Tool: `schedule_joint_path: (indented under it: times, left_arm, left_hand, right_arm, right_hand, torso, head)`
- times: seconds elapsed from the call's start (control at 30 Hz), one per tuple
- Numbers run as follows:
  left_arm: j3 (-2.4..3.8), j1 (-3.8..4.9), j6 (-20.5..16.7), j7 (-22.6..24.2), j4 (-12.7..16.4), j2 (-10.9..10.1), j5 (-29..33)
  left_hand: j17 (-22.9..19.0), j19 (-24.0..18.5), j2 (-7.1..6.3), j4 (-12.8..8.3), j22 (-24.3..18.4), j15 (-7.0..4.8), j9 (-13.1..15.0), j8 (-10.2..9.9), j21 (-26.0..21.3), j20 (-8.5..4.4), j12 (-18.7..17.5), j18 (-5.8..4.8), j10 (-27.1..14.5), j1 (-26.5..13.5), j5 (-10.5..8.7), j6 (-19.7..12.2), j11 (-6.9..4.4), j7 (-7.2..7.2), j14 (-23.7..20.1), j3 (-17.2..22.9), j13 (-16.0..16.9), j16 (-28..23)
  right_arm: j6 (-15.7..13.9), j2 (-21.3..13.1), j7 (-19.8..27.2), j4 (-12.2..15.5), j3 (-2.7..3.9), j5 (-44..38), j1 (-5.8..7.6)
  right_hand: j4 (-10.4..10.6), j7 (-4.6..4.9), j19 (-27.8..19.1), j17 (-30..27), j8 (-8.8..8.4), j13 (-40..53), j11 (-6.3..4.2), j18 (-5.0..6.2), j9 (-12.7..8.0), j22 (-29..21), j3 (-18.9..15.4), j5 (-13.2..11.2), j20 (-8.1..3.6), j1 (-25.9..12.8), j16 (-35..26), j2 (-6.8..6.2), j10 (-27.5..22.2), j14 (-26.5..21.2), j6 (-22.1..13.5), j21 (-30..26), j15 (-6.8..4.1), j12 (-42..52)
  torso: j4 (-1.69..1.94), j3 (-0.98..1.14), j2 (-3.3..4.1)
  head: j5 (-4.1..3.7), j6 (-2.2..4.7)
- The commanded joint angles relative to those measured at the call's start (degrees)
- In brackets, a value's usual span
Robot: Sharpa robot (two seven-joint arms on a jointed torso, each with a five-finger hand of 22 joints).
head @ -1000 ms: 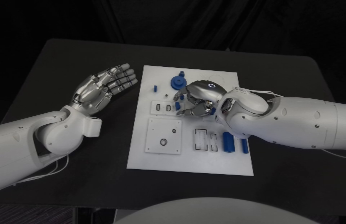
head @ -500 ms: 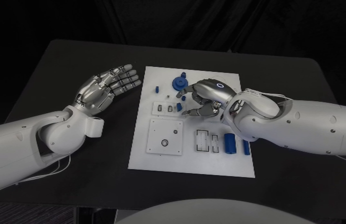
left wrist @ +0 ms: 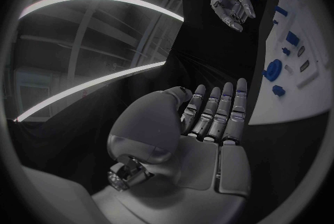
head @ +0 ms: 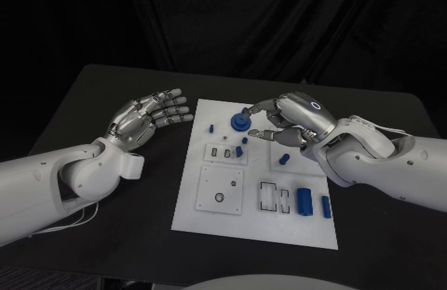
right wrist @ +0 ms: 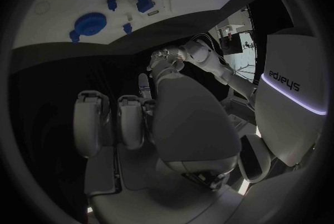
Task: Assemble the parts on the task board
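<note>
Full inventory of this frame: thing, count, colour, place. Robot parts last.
table: one, black, under everything.
task board: one, white plate, middle of the table.
round blue part: one, blue disc with a peg on top, far end of the board by the right hand's fingertips.
small blue parts: several, blue, scattered over the far half of the board; exact count unclear.
blue blocks: two, blue, upright oblongs at the board's near right, one larger, one slimmer.
white square plate: one, white with a dark ring, near left of the board.
left hand: one, silver, fingers apart, holding nothing, above the table left of the board.
right hand: one, silver, fingers curled, over the board's far end; grip unclear.
</note>
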Motion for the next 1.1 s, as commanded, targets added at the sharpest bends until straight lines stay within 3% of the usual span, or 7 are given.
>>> schedule_joint_path:
  times: [0.03, 0.2, 0.43, 0.47, 0.57, 0.73, 1.1]
  left_arm:
    - [0.09, 1.37, -2.37, 5.49, -0.12, 0.67, -1.51]
    - [0.08, 4.86, -2.27, 3.55, -1.40, 2.78, -4.26]
    - [0.09, 7.89, 0.98, -7.09, -5.52, 7.01, -11.59]
    - [0.09, 8.15, 1.48, -9.05, -6.50, 7.89, -13.16]
    - [0.09, 8.65, 2.13, -13.66, -8.82, 9.96, -18.19]
    - [0.09, 9.07, 2.32, -22.41, -12.03, 13.35, -30.42]
    - [0.09, 9.13, 1.72, -38.72, -14.47, 17.81, -47.04]
  left_hand:
    - [1.83, 2.63, -1.43, 0.73, 1.77, -1.17, 0.15, 0.79, 3.52, -0.81, 3.11, 0.24, 3.62, -0.94, -2.53, 1.61, -0.87, -0.78, 3.69, -0.49, 0.76, 5.14]
    - [7.56, 8.49, -1.92, 1.23, 6.02, -5.37, 0.13, 1.37, 11.59, -2.75, 13.32, 2.54, 10.91, -0.96, -4.39, 3.39, -5.14, -1.50, 12.21, -1.08, 6.07, 17.58]
    - [21.30, 8.43, -2.37, 6.44, 17.72, -9.45, 0.40, 4.80, 30.39, -4.46, 42.45, 4.44, 13.92, -1.76, -6.21, 7.47, -9.57, 0.01, 17.41, -1.04, 33.23, 39.77]
    - [41.22, 8.52, -2.32, 6.47, 20.74, -9.81, 0.86, 5.91, 35.19, -4.69, 51.01, 4.40, 25.59, -2.44, -6.64, 7.96, -9.84, -0.35, 30.01, -1.56, 48.92, 48.51]
    - [62.43, 8.73, -1.69, 6.49, 22.06, -10.48, 1.92, 7.46, 36.32, -5.01, 59.50, 4.69, 41.16, -3.02, -6.85, 7.20, -10.14, -0.90, 43.89, -2.10, 67.74, 55.36]
    - [81.32, 22.59, -1.13, 6.58, 25.26, -11.05, 3.50, 8.95, 36.62, -5.95, 65.24, 3.89, 59.77, -6.20, -10.89, 6.89, -10.86, -0.95, 59.15, -4.51, 84.10, 56.50]
    - [84.08, 40.82, 0.32, 6.63, 52.19, -13.18, 7.43, 11.82, 53.44, -8.10, 65.69, -0.30, 61.74, -10.06, -16.47, 9.19, -12.88, -2.81, 61.33, -9.06, 85.68, 56.31]
  right_arm:
    - [-4.95, -0.34, 7.50, -0.73, -0.19, 5.18, 0.18]
    - [-5.20, -1.12, 8.86, -2.17, -0.57, 6.64, 0.19]
    - [-3.82, -0.89, 8.66, -5.17, -0.79, 11.34, -0.72]
    - [-3.48, -0.82, 8.54, -5.52, -0.80, 11.99, -1.09]
    - [-2.69, -0.45, 8.18, -6.35, -0.82, 13.08, -1.93]
    - [-0.23, 0.56, 6.95, -8.03, -0.84, 13.90, -2.75]
    - [1.32, 0.59, 5.52, -9.42, -0.84, 14.19, -3.52]
  right_hand:
    - [-0.03, -0.03, 2.63, 6.09, 0.88, 14.22, -0.42, -0.37, -0.06, 11.66, 0.61, 1.49, -0.39, 0.94, 0.27, 0.15, 5.31, 4.23, 1.89, 0.32, -0.39, 0.19]
    - [-0.24, 0.14, 2.47, 6.26, 1.90, 13.96, -0.23, -0.32, -0.22, 11.65, 1.40, 4.40, -0.30, 2.08, 0.37, 0.70, 5.13, 4.22, 4.68, 0.07, -0.27, 0.06]
    - [-0.38, 0.30, 2.49, 6.19, 1.74, 14.07, -0.06, -0.34, -0.74, 11.75, 2.09, 7.40, -0.19, 2.67, 0.33, 1.20, 5.20, 4.18, 5.22, 0.09, -0.14, 0.11]
    - [-0.57, 0.45, 2.50, 6.13, 1.70, 14.09, 0.17, -0.35, -0.86, 11.78, 2.35, 8.23, -0.14, 2.98, 0.30, 1.35, 5.21, 4.17, 5.31, 0.11, -0.01, 0.12]
    - [-0.58, 0.56, 2.46, 5.90, 1.76, 14.07, 0.63, -0.34, -0.93, 11.77, 2.40, 8.48, 0.02, 2.92, 0.18, 1.40, 5.20, 4.12, 5.57, 0.03, 0.29, 0.11]
    - [-0.96, 0.72, 2.42, 5.81, 1.88, 13.91, 1.06, -0.32, -0.99, 11.75, 2.48, 8.83, 0.28, 3.22, 0.13, 1.16, 5.09, 4.10, 5.98, -0.07, 0.66, 0.03]
    - [-1.22, 0.93, 2.31, 5.60, 1.85, 13.74, 1.36, -0.27, -1.09, 11.66, 2.54, 9.01, 0.51, 3.40, 0.02, 1.01, 4.98, 4.05, 6.12, -0.30, 0.92, -0.05]
  torso:
    - [-0.33, 0.39, -0.66]
    - [-0.89, 1.30, -2.29]
    - [-1.84, 2.66, -4.47]
    - [-1.87, 2.69, -4.57]
    - [-2.10, 2.99, -5.07]
    - [-2.43, 3.70, -5.98]
    - [-4.15, 5.18, -7.55]
  head:
    - [0.20, 0.96]
    - [0.88, 0.25]
    - [1.77, -0.44]
    - [1.67, -0.40]
    - [1.61, -0.51]
    - [1.30, -1.56]
    - [3.47, -2.81]
